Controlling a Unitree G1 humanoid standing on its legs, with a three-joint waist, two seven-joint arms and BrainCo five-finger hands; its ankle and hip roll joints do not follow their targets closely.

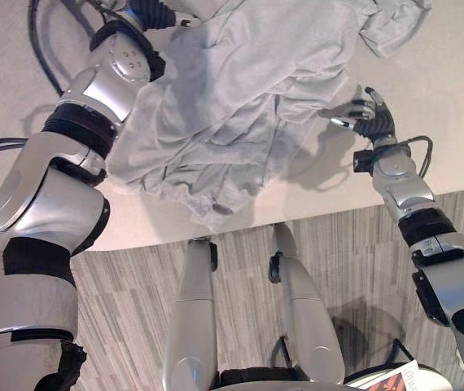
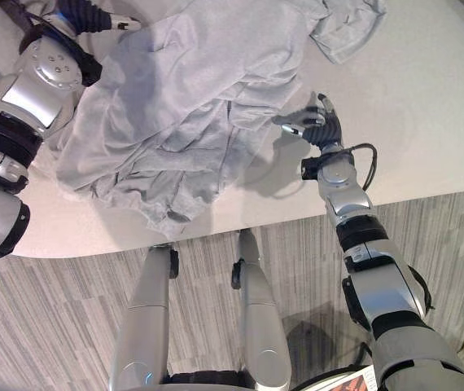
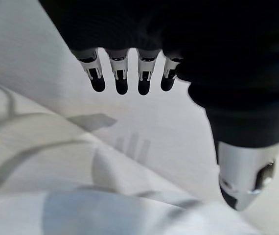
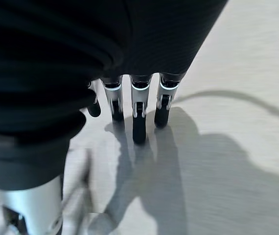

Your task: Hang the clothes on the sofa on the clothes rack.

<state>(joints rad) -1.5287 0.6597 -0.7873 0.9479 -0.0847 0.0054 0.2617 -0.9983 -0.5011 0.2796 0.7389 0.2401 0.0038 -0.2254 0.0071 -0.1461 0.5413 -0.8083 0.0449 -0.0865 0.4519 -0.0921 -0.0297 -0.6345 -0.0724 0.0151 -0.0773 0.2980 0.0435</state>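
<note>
Above a strip of grey wood-grain floor (image 1: 134,285), a rumpled light grey garment (image 1: 232,106) lies heaped on the pale sofa seat (image 1: 452,81). The right hand (image 1: 366,114) hovers just beside the cloth's near edge, fingers straight and holding nothing. Farther back, the left hand (image 3: 125,78) hangs over the garment's far side, its fingers likewise extended and empty. The pick-up step appears to be at hand; next, both hands would need to close on the fabric.
</note>
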